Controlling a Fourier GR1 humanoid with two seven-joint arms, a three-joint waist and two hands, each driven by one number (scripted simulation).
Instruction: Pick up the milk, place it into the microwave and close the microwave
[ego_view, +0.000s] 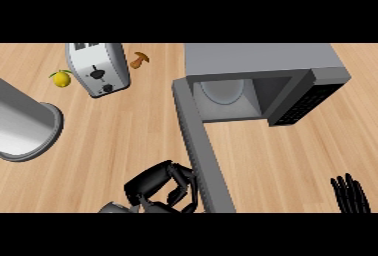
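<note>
From the head view, looking steeply down on the wooden surface (111, 135), the microwave (258, 62) sits at the upper right with its door (201, 150) swung fully open, reaching toward the lower edge of the view. Inside the cavity a pale round turntable (223, 91) shows, and nothing stands on it. The milk cannot be found anywhere: it is neither on the surface nor in the microwave. The left hand (159, 182) sits just beside the open door, on its outer side near the free end, its fingers curled inward; whether they enclose something or simply press toward the door cannot be told from here, since a curled hand may hide what it holds. The right hand (349, 192) rests at the lower right edge, fingers straight and pointing up, holding nothing. Off to the left stand a toaster (97, 69), a lemon (62, 78), a small brown mushroom (139, 59) and a large metal pot (22, 125). Judging by this, placing the milk is either unfinished or unverifiable, and the door certainly remains to be closed.
</note>
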